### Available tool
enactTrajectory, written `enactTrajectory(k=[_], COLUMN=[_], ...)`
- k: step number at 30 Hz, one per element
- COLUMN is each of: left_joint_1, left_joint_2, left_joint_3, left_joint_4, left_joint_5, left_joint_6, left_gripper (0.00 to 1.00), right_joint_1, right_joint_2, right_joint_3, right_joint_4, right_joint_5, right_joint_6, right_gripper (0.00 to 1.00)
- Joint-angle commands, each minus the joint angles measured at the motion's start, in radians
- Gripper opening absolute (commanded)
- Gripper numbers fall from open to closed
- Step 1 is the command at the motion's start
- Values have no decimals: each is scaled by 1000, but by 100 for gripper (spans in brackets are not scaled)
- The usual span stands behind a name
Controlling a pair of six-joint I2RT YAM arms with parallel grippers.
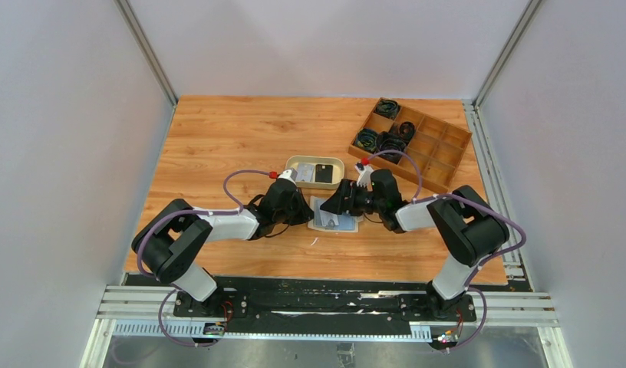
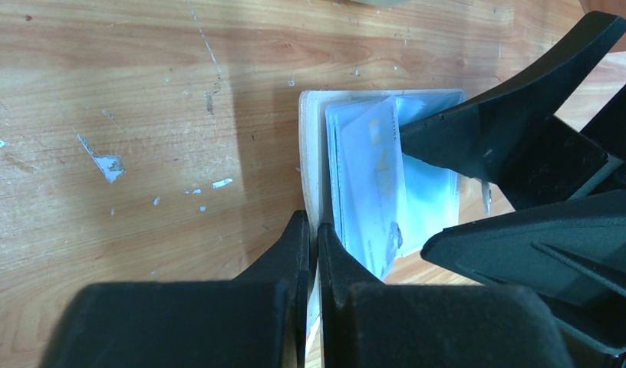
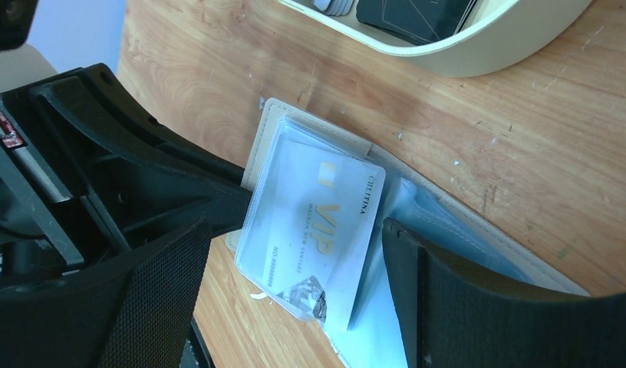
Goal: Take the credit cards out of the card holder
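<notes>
The cream card holder [image 1: 331, 221] lies open on the wood between my two grippers. In the left wrist view my left gripper [image 2: 313, 234] is shut on the edge of its cream leaf [image 2: 313, 146]. A pale blue credit card [image 3: 317, 222] with gold VIP lettering sits in a clear sleeve and tilts up out of the holder [image 3: 261, 142]. My right gripper [image 3: 294, 287] is open, one finger on each side of that card, and neither pad presses on it. The same card [image 2: 371, 176] shows beside the left fingers, with the right gripper's black fingers [image 2: 509, 130] over it.
A beige oval dish [image 1: 294, 162] just behind the holder has a dark card [image 1: 324, 172] and a grey one [image 1: 306, 175] in it; its rim [image 3: 479, 57] shows at the top of the right wrist view. A brown wooden compartment tray [image 1: 436, 153] with black coils stands at the back right.
</notes>
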Motion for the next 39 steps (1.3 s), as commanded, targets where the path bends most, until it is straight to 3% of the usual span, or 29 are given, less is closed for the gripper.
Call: enactTrajectory(k=[1, 13, 20, 26, 30, 33, 39], left_joint_1=[-6, -6, -6, -6, -6, -6, -6], left_joint_2=[20, 23, 23, 24, 26, 27, 25], left_joint_3=[-19, -20, -22, -18, -16, -16, -13], left_joint_4=[-89, -90, -91, -95, -96, -96, -102], left_joint_5=[-52, -56, -58, -60, -60, -60, -61], left_joint_6=[43, 43, 40, 43, 43, 41, 46], left_gripper=[0, 0, 0, 0, 0, 0, 0], right_joint_1=[-27, -69, -68, -69, -71, -71, -66], right_joint_2=[65, 169, 141, 145, 227, 354, 393], right_joint_3=[-70, -115, -86, -110, -142, -153, -137], right_joint_4=[53, 303, 234, 309, 533, 839, 881], right_joint_5=[-44, -223, -296, -326, -340, -339, -321], right_joint_6=[85, 336, 366, 416, 530, 703, 713], right_gripper=[86, 83, 81, 81, 81, 78, 77])
